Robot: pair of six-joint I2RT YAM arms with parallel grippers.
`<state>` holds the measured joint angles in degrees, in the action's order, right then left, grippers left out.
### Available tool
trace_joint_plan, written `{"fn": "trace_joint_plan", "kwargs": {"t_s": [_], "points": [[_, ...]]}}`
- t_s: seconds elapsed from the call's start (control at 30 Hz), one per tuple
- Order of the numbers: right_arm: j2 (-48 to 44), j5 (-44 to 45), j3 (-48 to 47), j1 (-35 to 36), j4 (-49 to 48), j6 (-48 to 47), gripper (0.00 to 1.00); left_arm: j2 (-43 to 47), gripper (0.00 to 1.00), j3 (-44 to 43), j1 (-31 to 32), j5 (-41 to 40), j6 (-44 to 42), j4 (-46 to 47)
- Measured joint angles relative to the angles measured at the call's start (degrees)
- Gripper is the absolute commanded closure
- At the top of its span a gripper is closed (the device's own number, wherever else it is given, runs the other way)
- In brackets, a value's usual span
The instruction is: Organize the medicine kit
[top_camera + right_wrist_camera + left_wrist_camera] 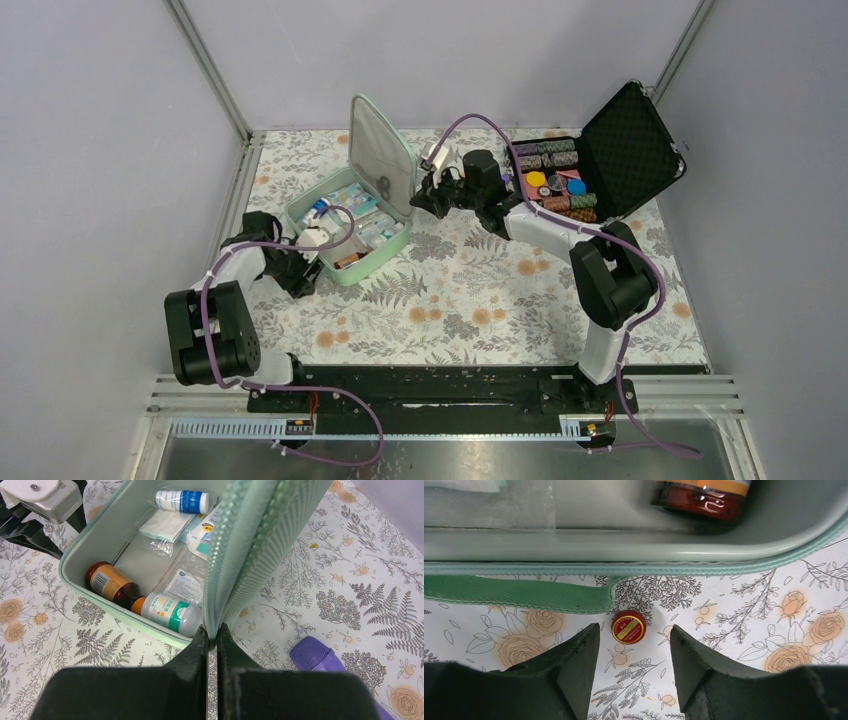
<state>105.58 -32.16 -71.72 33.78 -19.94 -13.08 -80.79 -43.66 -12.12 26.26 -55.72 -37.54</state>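
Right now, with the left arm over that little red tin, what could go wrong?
The red tin is small, round and close beside the green handle: the open left gripper might snag the handle or squirt the tin away. The right gripper pinches only the edge of the lid; a slip could drop it onto the medicine kit.

I see a mint-green, grey-lined hinged medicine kit (270, 535). Inside it are a brown glass bottle with an orange label (111, 584) and a white plastic bottle banded green (170, 612). Beside it, a red, gold-rimmed round tin (628, 627) lies on the table (774, 605), white with grey ferns and orange roses.
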Motion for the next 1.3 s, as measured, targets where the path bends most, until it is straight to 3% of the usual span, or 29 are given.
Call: {"fn": "trace_joint_plan", "kwargs": {"t_s": [0.57, 1.03, 1.3], "points": [[0.00, 0.02, -0.11, 0.00, 0.37, -0.13, 1.00, -1.51, 0.56, 0.59, -0.11, -3.19, -2.51, 3.32], [0.00, 0.04, -0.11, 0.11, 0.39, -0.26, 1.00, -2.08, 0.77, 1.16, -0.11, -3.76, -2.80, 3.48], [0.00, 0.04, -0.11, 0.20, 0.39, -0.63, 1.00, 0.44, 0.82, 0.98, -0.52, -1.03, -4.00, -0.57]]}}
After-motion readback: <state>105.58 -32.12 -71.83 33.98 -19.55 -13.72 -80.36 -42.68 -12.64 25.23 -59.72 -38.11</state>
